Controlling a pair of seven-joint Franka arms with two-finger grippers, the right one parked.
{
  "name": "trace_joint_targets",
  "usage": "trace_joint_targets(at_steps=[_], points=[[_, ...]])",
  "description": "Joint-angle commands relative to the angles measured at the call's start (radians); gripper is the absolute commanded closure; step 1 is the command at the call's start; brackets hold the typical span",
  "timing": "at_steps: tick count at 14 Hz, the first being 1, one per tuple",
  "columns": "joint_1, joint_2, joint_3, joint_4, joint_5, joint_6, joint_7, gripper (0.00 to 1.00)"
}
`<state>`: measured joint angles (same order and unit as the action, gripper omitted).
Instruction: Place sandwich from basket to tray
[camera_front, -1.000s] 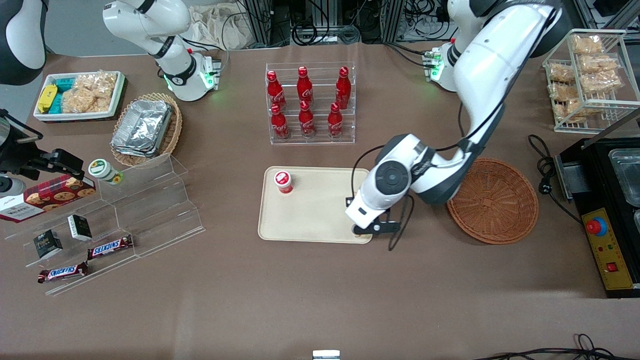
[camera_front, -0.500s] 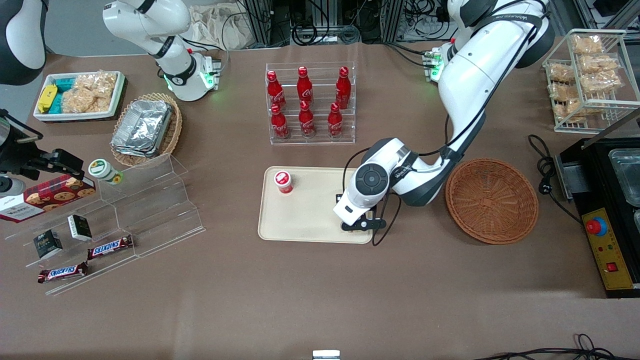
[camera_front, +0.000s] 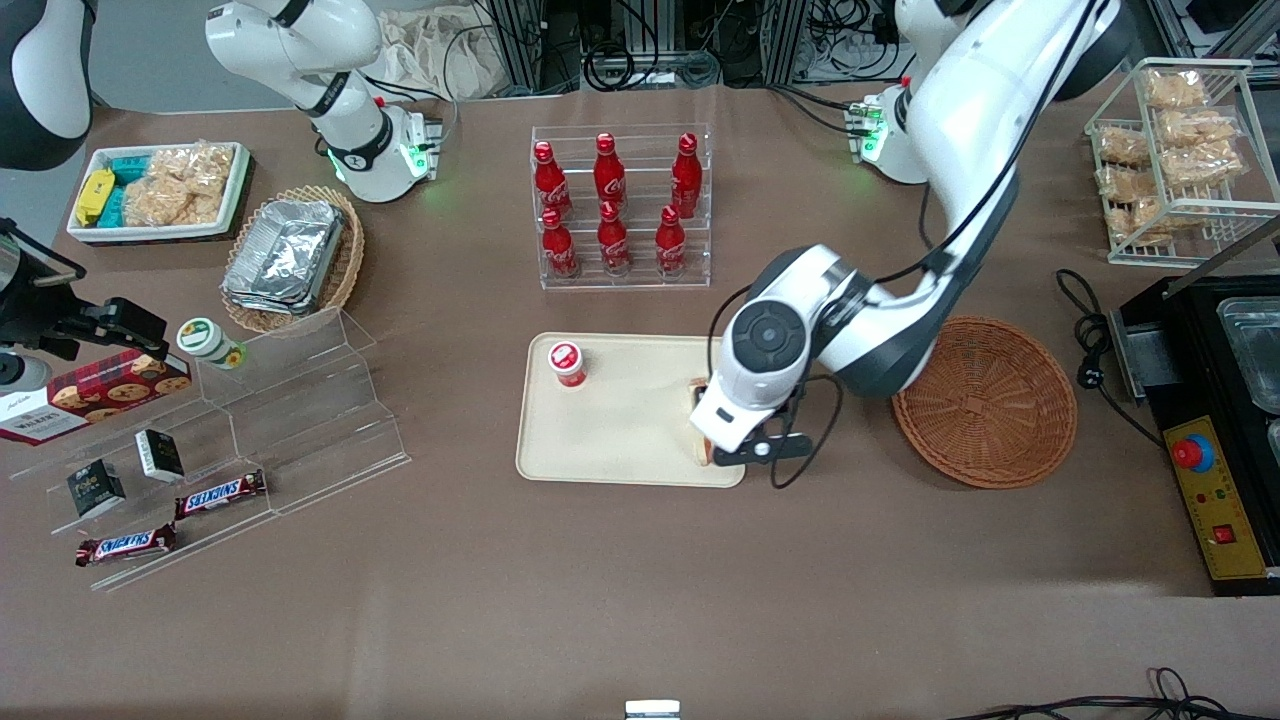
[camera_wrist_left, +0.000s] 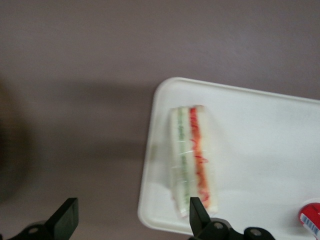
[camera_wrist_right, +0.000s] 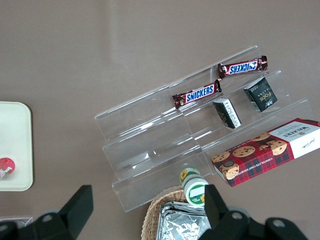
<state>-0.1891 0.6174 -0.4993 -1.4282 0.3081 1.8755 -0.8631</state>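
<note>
Front view, clock positions read off that view.

- The tray (camera_front: 620, 440) is flat, beige, smooth plastic, rectangular with rounded corners and a low rim. It sits mid-table (camera_front: 600, 600) on a matte brown surface.
- The sandwich (camera_wrist_left: 194, 160) lies on the tray toward its 4 o'clock corner, just inside the rim. We note pale bread layers, one red-orange filling stripe and a fainter green one, under a glossy clear wrap.
- The end effector (camera_wrist_left: 131, 214) hovers over that corner. Its two black fingers are spread wide and released, gripping nothing. One fingertip (camera_wrist_left: 197, 212) shows over the sandwich's end, the other over bare table.
- The basket (camera_front: 985, 400) is round, shallow, reddish-brown woven wicker. It stands at 3 o'clock from the tray, near it but apart.
- A small red-topped container (camera_front: 567, 362) stands on the tray near its 10 o'clock corner. We cannot read its label.
- At 12 o'clock from the tray, a clear acrylic rack (camera_front: 620, 280) holds six red bottles (camera_front: 612, 240) with white Coca-Cola script.
- Toward the parked arm's end stands a clear stepped acrylic display (camera_wrist_right: 165, 145). On it are two brown bars reading "SNICKERS" (camera_wrist_right: 196, 93) and a red tartan cookie box lettered "Walkers" (camera_wrist_right: 267, 157).
</note>
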Motion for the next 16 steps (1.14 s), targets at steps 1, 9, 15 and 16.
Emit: trace_joint_targets(at_steps=[1, 9, 15, 16], points=[[0.0, -0.171, 0.127, -0.072, -0.122, -0.026, 0.045, 0.0], [0.003, -0.585, 0.461, -0.434, -0.3, -0.064, 0.543, 0.0], [0.17, -0.542, 0.449, -0.306, -0.334, -0.169, 0.731, 0.0], [0.171, -0.521, 0.449, -0.27, -0.333, -0.2, 0.793, 0.0]])
